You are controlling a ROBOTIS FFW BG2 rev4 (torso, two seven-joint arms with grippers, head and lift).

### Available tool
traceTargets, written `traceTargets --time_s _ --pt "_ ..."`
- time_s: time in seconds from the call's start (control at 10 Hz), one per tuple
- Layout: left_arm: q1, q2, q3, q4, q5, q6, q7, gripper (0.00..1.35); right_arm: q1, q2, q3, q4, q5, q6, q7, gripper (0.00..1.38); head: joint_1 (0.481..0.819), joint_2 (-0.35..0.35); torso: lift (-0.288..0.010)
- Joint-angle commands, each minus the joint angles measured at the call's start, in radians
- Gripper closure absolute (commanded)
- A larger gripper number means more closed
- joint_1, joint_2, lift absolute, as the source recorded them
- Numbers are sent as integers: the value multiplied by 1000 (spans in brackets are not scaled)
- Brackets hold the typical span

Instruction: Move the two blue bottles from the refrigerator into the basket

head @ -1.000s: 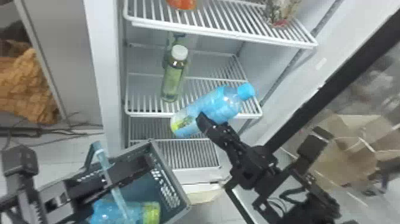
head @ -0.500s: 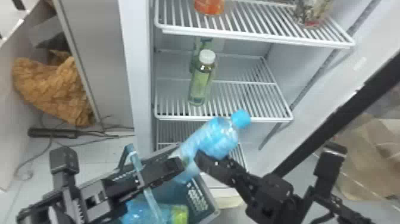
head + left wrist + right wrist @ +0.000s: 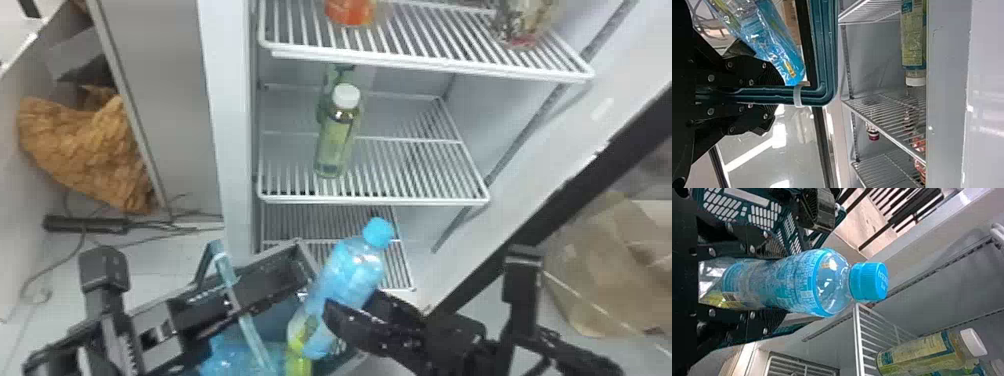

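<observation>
Access to the basket (image 3: 252, 262) from above is partly blocked by a tilted blue bottle (image 3: 350, 275) in the right end effector (image 3: 350, 305), by the left end effector (image 3: 302, 272) clamped on the rim, and by a pale strip (image 3: 245, 312). Inside, space is taken up by another blue bottle (image 3: 227, 357). On the middle shelf (image 3: 425, 172), passage is left open rightward of the green bottle (image 3: 336, 142), under the upper shelf (image 3: 435, 37).

Orange item (image 3: 350, 11), patterned container (image 3: 522, 22): cropped by head view's top edge. Rear green bottle (image 3: 332, 77): largely behind white-capped bottle (image 3: 336, 142). Lower blue bottle (image 3: 231, 357): cropped below, partly behind pale blue bar (image 3: 242, 310). Upper blue bottle (image 3: 350, 272): partly covered by right pincer (image 3: 352, 305).
</observation>
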Motion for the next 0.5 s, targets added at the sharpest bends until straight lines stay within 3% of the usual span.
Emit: traceTargets --time_s 0.0,0.2,0.4 --pt "0 0 -2 0 1 0 0 1197 -40 -5 26 87 -42 -80 38 70 695 -211 -220" --pt "0 0 -2 0 1 0 0 1197 -74 -22 66 138 -63 -103 71 191 695 -172 -220" --pt "2 0 -2 0 3 0 0 1197 -65 -10 24 138 -55 -184 73 193 695 -142 -220"
